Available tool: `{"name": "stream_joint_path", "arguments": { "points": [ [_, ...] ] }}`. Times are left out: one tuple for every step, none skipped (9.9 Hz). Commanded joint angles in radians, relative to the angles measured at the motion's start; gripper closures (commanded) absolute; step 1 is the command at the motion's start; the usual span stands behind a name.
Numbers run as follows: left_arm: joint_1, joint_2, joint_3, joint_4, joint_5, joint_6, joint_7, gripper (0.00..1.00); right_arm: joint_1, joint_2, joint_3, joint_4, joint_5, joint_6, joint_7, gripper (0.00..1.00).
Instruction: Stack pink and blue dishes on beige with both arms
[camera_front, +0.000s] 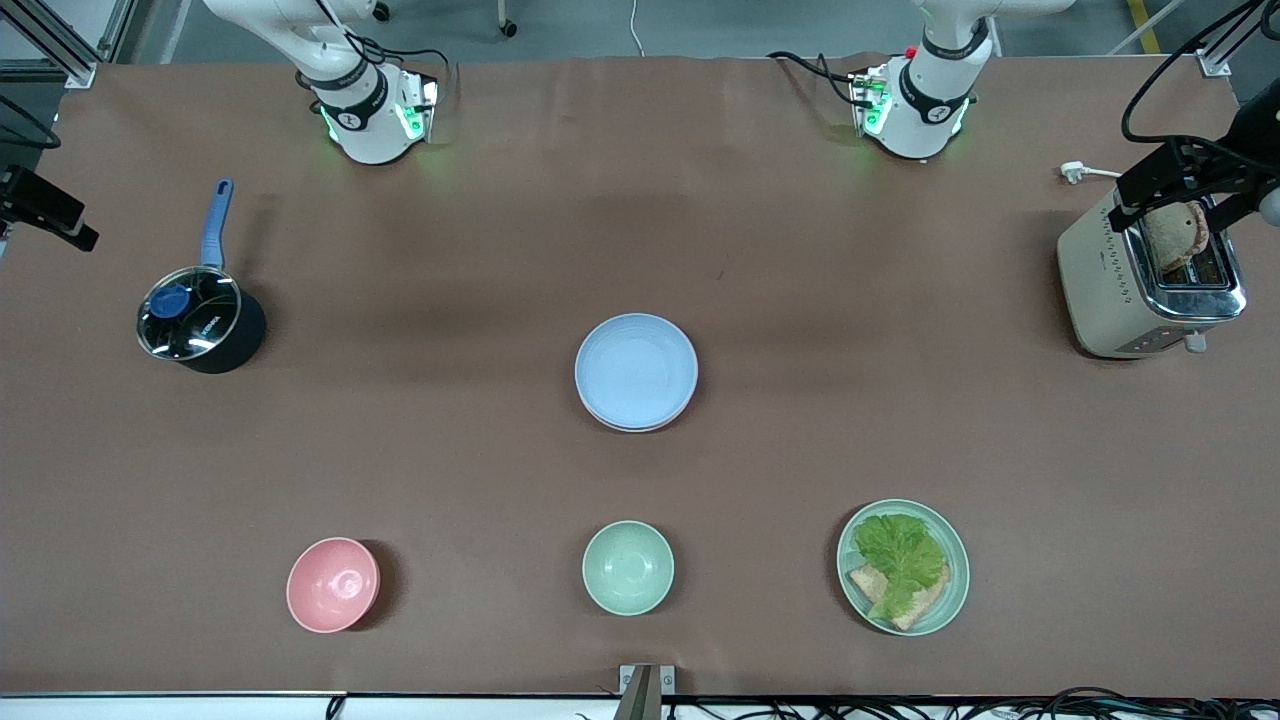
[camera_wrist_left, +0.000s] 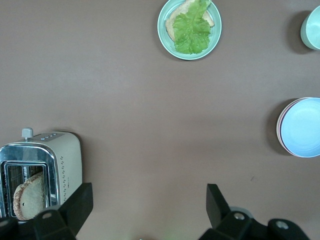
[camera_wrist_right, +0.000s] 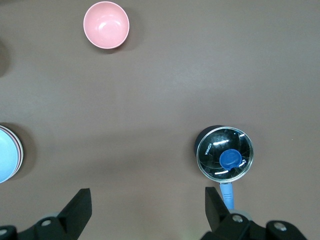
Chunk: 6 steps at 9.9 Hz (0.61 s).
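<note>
A pale blue plate (camera_front: 636, 368) lies on top of a stack in the middle of the table. The pink plate's rim (camera_wrist_left: 279, 127) peeks out just under the blue plate (camera_wrist_left: 302, 127). The beige plate is hidden; I cannot tell whether it lies at the bottom of the stack. My left gripper (camera_wrist_left: 149, 200) hangs open high over bare table between the toaster and the stack, holding nothing. My right gripper (camera_wrist_right: 147, 200) is also open and holds nothing, high over bare table beside the pot. The stack's edge (camera_wrist_right: 7, 152) also shows in the right wrist view.
A dark pot (camera_front: 200, 322) with glass lid and blue handle stands toward the right arm's end. A toaster (camera_front: 1150, 280) holding bread stands toward the left arm's end. Nearest the camera sit a pink bowl (camera_front: 333, 585), a mint bowl (camera_front: 628, 567) and a mint plate's rim (camera_front: 956, 570) around lettuce and bread.
</note>
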Motion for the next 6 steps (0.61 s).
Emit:
{"name": "stream_joint_path", "arguments": {
  "points": [
    [-0.002,-0.009,0.0,-0.049,-0.001,0.028,-0.001,0.0,0.003,-0.005,0.004,-0.001,-0.025,-0.01,0.002,0.0],
    [-0.004,-0.009,-0.003,-0.058,0.011,0.034,0.0,0.0,0.001,-0.005,0.004,0.0,-0.025,-0.015,0.002,0.0],
    [-0.007,-0.012,-0.009,-0.075,0.023,0.054,0.0,0.0,0.001,-0.005,0.004,0.0,-0.025,-0.015,0.002,0.0],
    [-0.007,-0.012,-0.013,-0.075,0.025,0.054,0.0,0.0,0.001,-0.005,0.002,0.0,-0.025,-0.015,0.002,0.0],
    [-0.007,-0.011,-0.011,-0.072,0.026,0.054,0.011,0.0,0.001,-0.005,0.002,0.0,-0.025,-0.015,0.002,0.0],
    [-0.007,-0.008,-0.013,-0.066,0.031,0.054,0.012,0.0,0.001,-0.005,0.002,0.0,-0.023,-0.015,0.002,0.0]
  ]
}}
